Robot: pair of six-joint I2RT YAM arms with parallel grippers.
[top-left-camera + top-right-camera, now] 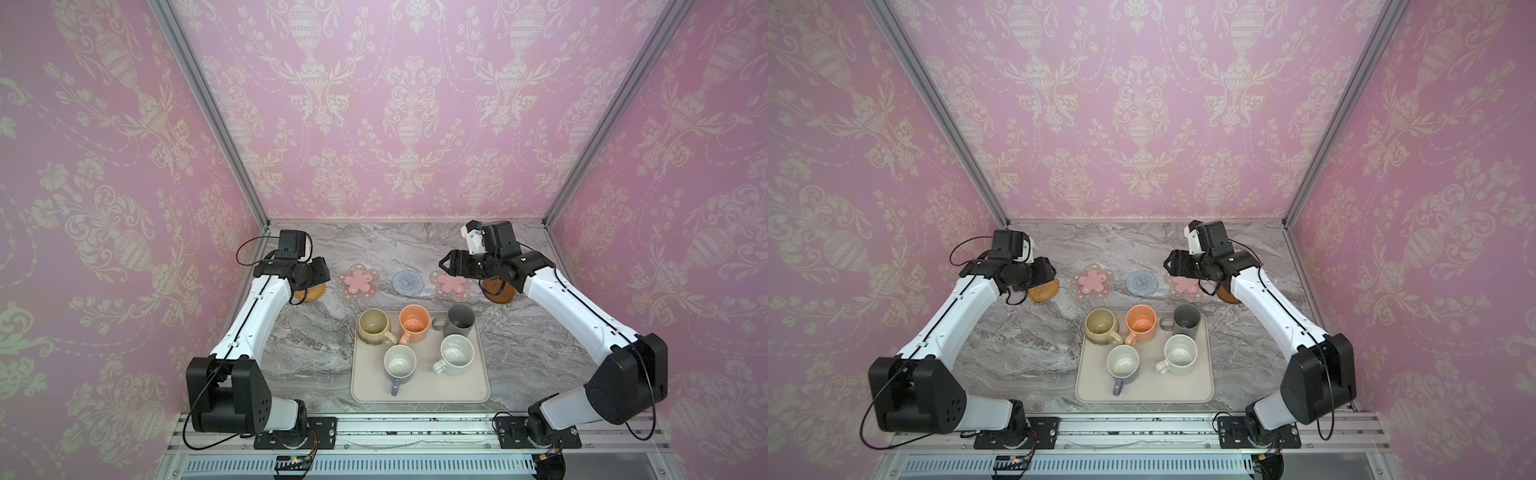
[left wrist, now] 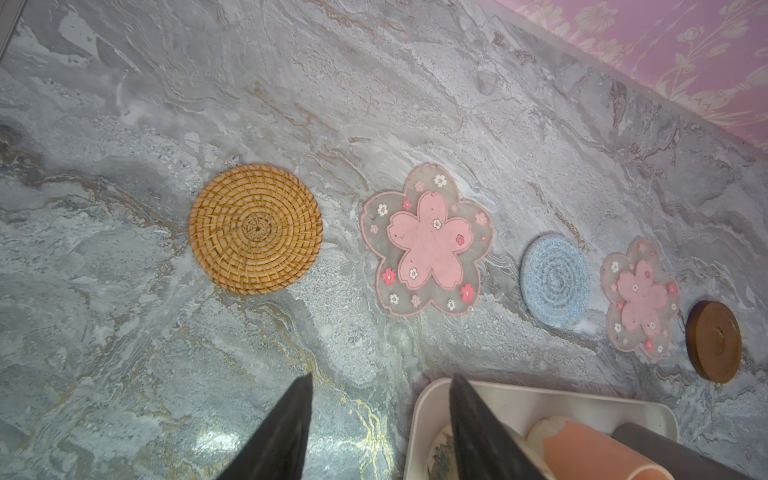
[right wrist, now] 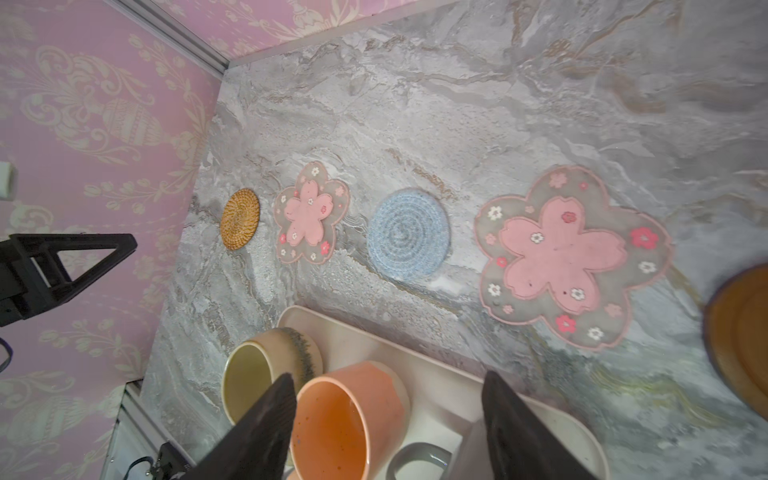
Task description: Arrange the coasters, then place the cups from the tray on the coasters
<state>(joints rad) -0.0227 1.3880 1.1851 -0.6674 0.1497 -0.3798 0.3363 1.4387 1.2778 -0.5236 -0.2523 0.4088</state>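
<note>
Both top views: five ceramic mugs (image 1: pixel 400 361) sitting on the cream square tray (image 1: pixel 440 390), flat coasters (image 1: pixel 408 282) lining up behind. Left wrist: left gripper (image 2: pixel 381 378) hanging open, empty. Right wrist: right gripper (image 3: pixel 388 376) gaping empty, facing the peach-orange mug (image 3: pixel 345 415) (rigid, slick, chippable; rim-wall pinch looking safest).

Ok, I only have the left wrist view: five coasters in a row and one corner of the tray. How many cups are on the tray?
Observer: Five, all on the tray: three in the far row, two nearer the robot's base.
Operator: Which are the near two?
Observer: The lavender-handled cup, its handle pointing toward the base, and the speckled white cup to its right.
Operator: And where is the other arm?
Observer: The right end effector is raised off the table by the right-hand flower coaster, open and holding nothing.
</note>
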